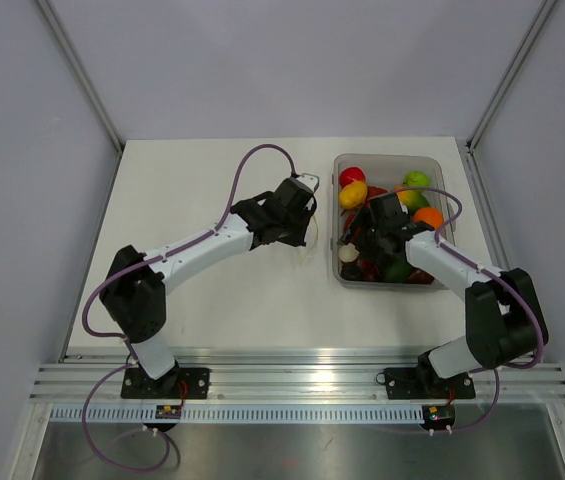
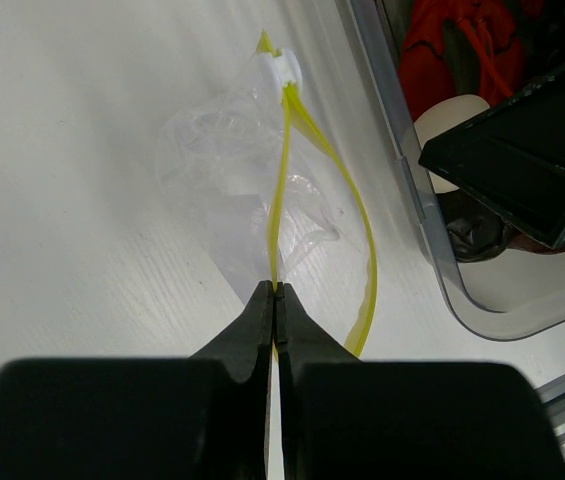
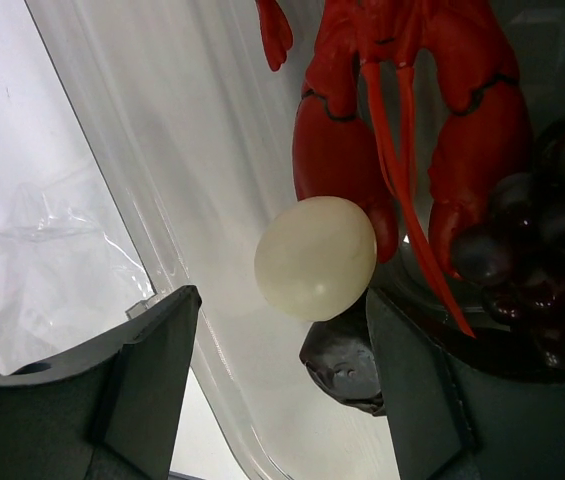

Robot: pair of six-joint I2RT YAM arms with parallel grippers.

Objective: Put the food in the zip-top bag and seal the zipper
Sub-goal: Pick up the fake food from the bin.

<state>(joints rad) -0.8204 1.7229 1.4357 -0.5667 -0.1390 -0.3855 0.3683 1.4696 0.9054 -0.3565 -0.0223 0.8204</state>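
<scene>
One zipper [image 2: 284, 170] lip is pinched by the left gripper [image 2: 275, 288] (zip-top bag [image 2: 212, 170] agape); the white egg [image 3: 315, 257] should be centred within the spread right gripper [image 3: 282, 305].

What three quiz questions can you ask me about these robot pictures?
1. True or false: the left tool is pinching the bag's yellow strip.
2. Which food sits right in front of the open right tool? A) banana B) white egg C) cookie
3. Is the bag lying inside or outside the bin?

Key: 1 true; 2 B; 3 outside.
</scene>
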